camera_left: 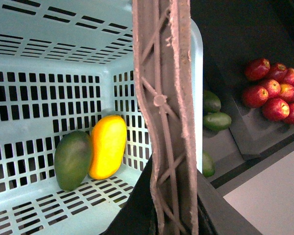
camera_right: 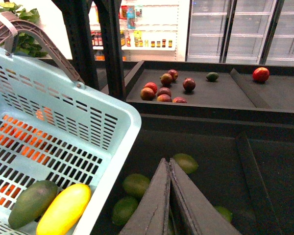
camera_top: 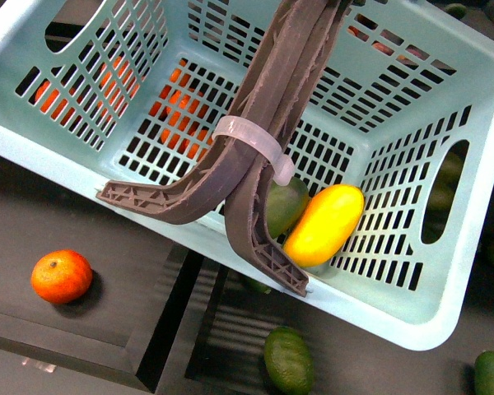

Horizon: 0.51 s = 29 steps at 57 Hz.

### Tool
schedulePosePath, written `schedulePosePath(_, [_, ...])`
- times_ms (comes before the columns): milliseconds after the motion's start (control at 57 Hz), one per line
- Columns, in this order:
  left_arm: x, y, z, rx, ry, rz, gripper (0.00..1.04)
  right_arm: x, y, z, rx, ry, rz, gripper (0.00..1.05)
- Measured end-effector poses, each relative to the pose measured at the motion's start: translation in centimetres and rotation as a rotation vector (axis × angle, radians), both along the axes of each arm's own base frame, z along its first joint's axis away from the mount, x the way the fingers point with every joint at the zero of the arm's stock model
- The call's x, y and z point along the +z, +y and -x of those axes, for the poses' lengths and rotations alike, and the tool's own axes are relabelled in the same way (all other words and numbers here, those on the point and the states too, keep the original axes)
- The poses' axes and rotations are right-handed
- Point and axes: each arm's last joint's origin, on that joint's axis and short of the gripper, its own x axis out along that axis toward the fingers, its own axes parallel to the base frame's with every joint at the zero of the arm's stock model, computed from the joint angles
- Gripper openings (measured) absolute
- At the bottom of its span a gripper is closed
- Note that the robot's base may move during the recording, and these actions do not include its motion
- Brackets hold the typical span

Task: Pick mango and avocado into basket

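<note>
The mint-blue basket point(camera_top: 412, 288) hangs tilted, filling most of the front view. Inside it, the yellow mango point(camera_top: 324, 224) lies against a corner wall, with the dark green avocado point(camera_top: 284, 206) touching it, partly behind the brown handles point(camera_top: 267, 140). Both fruits show in the left wrist view, mango point(camera_left: 108, 147) and avocado point(camera_left: 72, 159), and in the right wrist view, mango point(camera_right: 63, 209) and avocado point(camera_right: 32, 203). My left gripper point(camera_left: 161, 215) is shut on the basket's handles point(camera_left: 164, 98). My right gripper point(camera_right: 168, 164) is shut and empty, beside the basket's rim point(camera_right: 122, 147), above green fruit.
A tangerine point(camera_top: 62, 276) lies on the dark shelf lower left; more orange fruit shows through the basket's slots. Green fruits point(camera_top: 288, 360) lie below the basket. Red fruits point(camera_left: 277, 93) fill a tray to the side. Further trays with red fruit point(camera_right: 162, 87) stand behind, with fridges beyond.
</note>
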Motion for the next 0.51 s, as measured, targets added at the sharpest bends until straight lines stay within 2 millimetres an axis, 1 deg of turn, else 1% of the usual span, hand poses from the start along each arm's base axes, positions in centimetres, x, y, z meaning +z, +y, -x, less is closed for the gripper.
schedulePosePath(438, [0.00, 0.00, 0.00, 0.000, 0.000, 0.000, 0.09, 0.00, 0.00, 0.00, 0.000, 0.000, 0.000, 0.02])
schedulePosePath(508, [0.00, 0.00, 0.00, 0.000, 0.000, 0.000, 0.09, 0.00, 0.00, 0.00, 0.000, 0.000, 0.001, 0.12])
